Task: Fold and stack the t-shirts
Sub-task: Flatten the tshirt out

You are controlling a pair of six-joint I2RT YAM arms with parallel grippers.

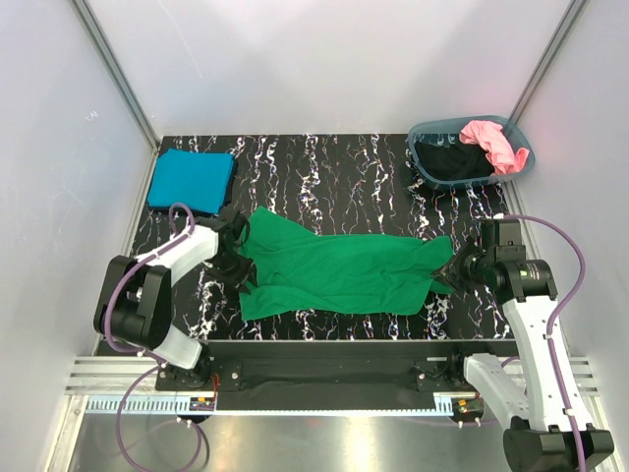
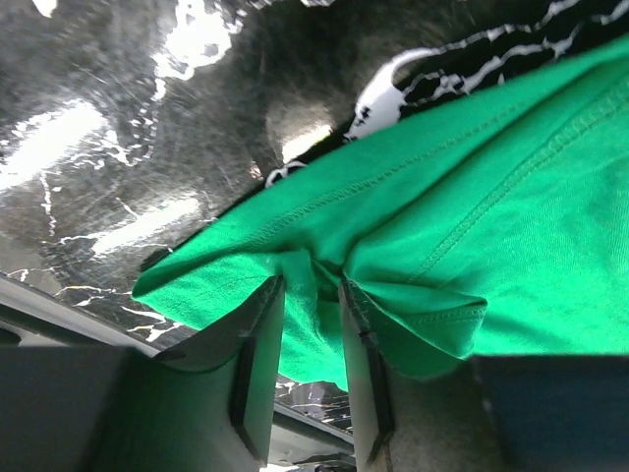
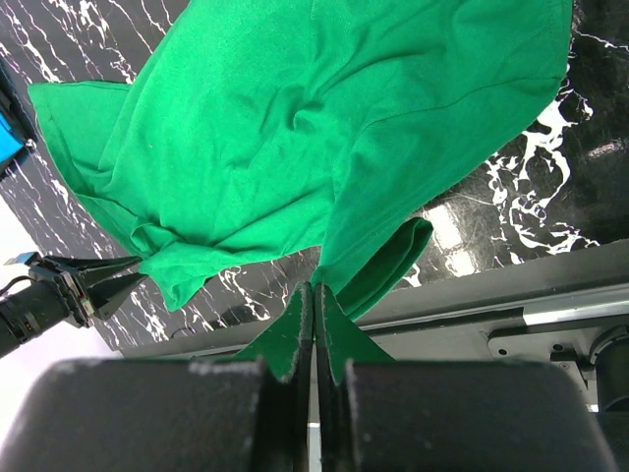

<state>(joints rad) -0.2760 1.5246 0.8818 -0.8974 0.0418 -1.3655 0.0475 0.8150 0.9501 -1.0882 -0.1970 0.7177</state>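
The left arm reaches from its base at lower left of the top view, elbow folded outward. Its wrist is turned in toward centre frame, bringing the left gripper [image 1: 236, 265] low to the left edge of the green t-shirt [image 1: 344, 270]. In the left wrist view its jaws stand a little apart, closing on a puckered fold of the shirt's hem.

The right arm rises along the right side of the frame and bends inward, its right gripper [image 1: 454, 267] at the shirt's right end. In the right wrist view the jaws are pressed together on a corner of the green cloth.

The green t-shirt lies stretched across the middle of the black, white-veined marbled table [image 1: 344, 167], rumpled along its lower edge. A folded teal t-shirt [image 1: 192, 180] sits at the table's upper left corner. At upper right a grey-blue oval basket [image 1: 421, 133] holds a pink t-shirt [image 1: 491, 143] and a black t-shirt [image 1: 452, 160]. White walls [image 1: 295, 59] enclose the table.
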